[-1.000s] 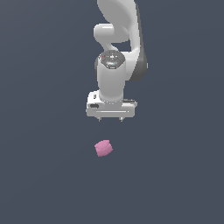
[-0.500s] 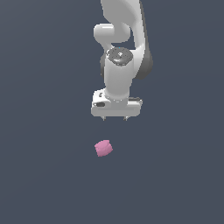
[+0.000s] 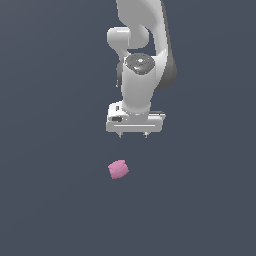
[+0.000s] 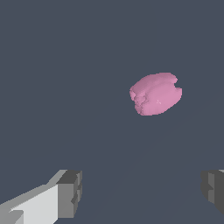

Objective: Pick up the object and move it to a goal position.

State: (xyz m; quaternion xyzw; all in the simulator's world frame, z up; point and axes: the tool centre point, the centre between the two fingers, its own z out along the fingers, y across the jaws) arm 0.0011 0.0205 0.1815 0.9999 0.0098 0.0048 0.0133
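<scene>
A white robot hand [image 3: 133, 135] hovers with fingers spread wide apart, holding nothing. The pink lump, the object [image 3: 118, 169], rests on the dark tabletop [image 3: 50, 200] below the hand, offset ahead of its fingertips [image 4: 70, 192], not between them.

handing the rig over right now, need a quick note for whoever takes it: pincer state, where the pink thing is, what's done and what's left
Pincer: open and empty, fingers spread wide, hanging above the surface.
Pink object: lying on the dark floor, untouched, below the pincer and a little toward the exterior view's left. In the wrist view it sits ahead of the fingers, not between them.
Done: nothing gripped or lifted.
Left: line up over the object, descend, close on it, lift, carry to the goal. No goal marker shows in either view.
</scene>
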